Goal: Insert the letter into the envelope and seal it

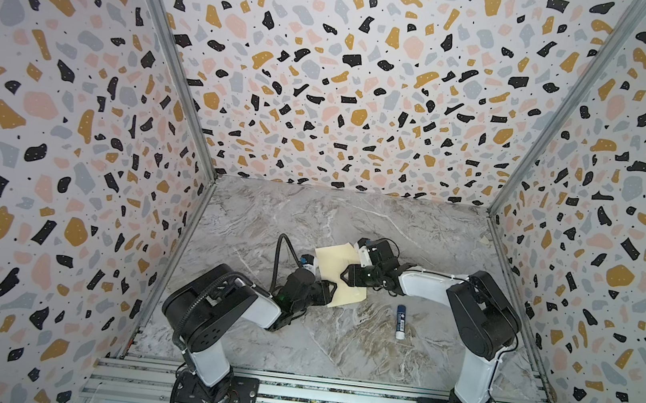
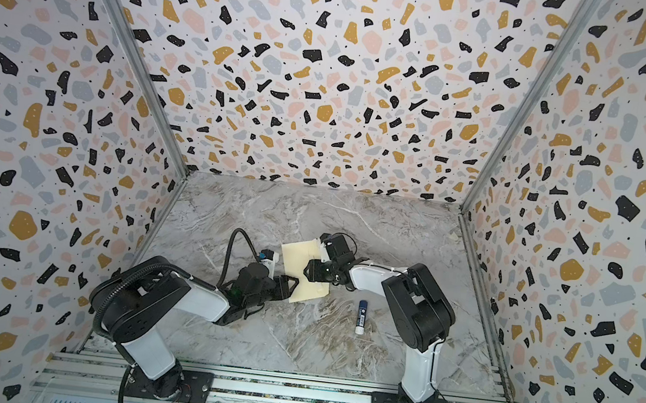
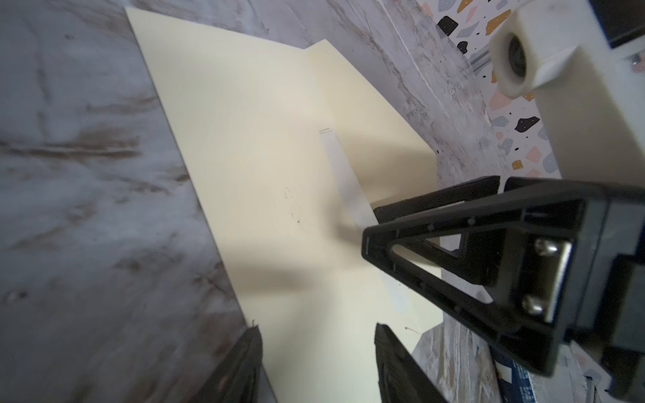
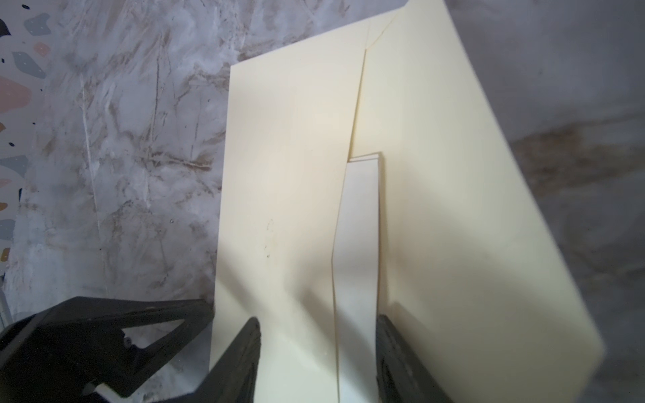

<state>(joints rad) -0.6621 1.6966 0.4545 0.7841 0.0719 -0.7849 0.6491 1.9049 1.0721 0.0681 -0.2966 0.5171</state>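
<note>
- Where both top views look down into the booth, a grey marble-patterned table (image 1: 295, 345) forms the floor. Three walls (image 1: 329, 65) carry blotches of black, mustard, pink and grey, and metal rails (image 1: 331, 396) run along the front.
- In both top views the glue stick (image 1: 400, 321) lies on the marble. The envelope (image 1: 332, 264) lies left of it and a little farther back, near but apart. Its long axis runs back to front, with the front end swung toward the glue stick.
- The left gripper (image 1: 332, 292) sits at the envelope's front corner, on the side away from the glue stick. The right gripper (image 1: 343, 275) is over the envelope's middle.
- In the left wrist view, the left gripper's jaws stand apart with nothing clasped between them. One finger is over bare marble and the other is over the pale paper. The right gripper's tips come down partway along a white strip (image 3: 343, 174). A blue-labelled bit of the glue stick shows past the envelope's corner.
- In the right wrist view, the right gripper's jaws are parted and straddle the white strip, which runs along the envelope's length beside the fold. I cannot tell whether they press the paper.
- In the same view, the flap (image 4: 436, 174) is folded open from the long side that faces the glue stick.
</note>
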